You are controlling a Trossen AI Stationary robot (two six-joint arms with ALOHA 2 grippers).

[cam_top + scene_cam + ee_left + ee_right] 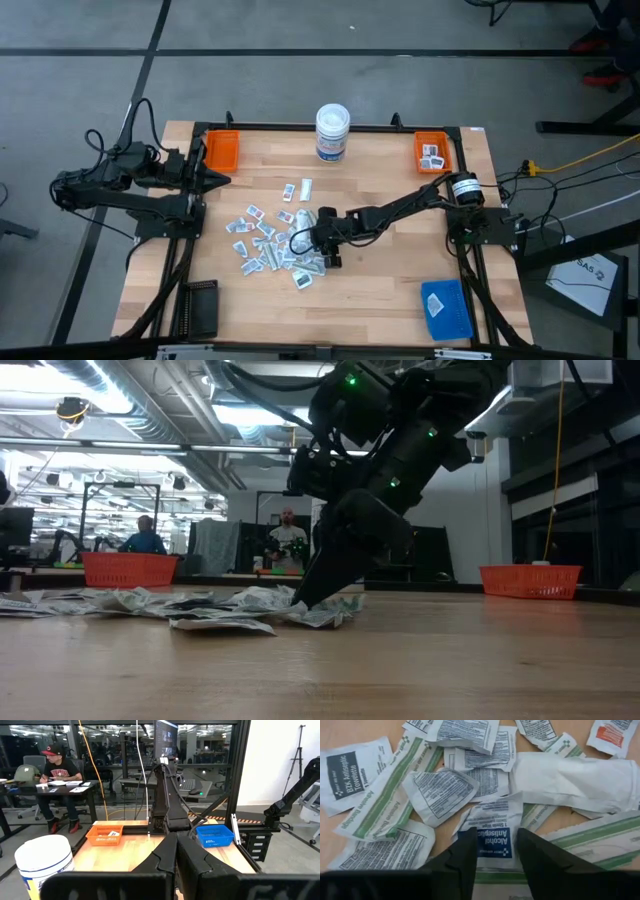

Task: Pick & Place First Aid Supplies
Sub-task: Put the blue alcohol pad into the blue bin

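Straddling an alcohol antiseptic packet [492,840], right gripper [495,852] fingers spread, pile centre; packet long axis 12-to-6 between fingertips; left gripper [176,851] pressed together, parked.

packets [272,244] heaped mid-table, tub [332,132] behind, trays [221,150] at rear corners

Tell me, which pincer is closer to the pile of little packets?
Right. The right pincer is down on the packet pile; the left pincer waits off beside the orange tray.
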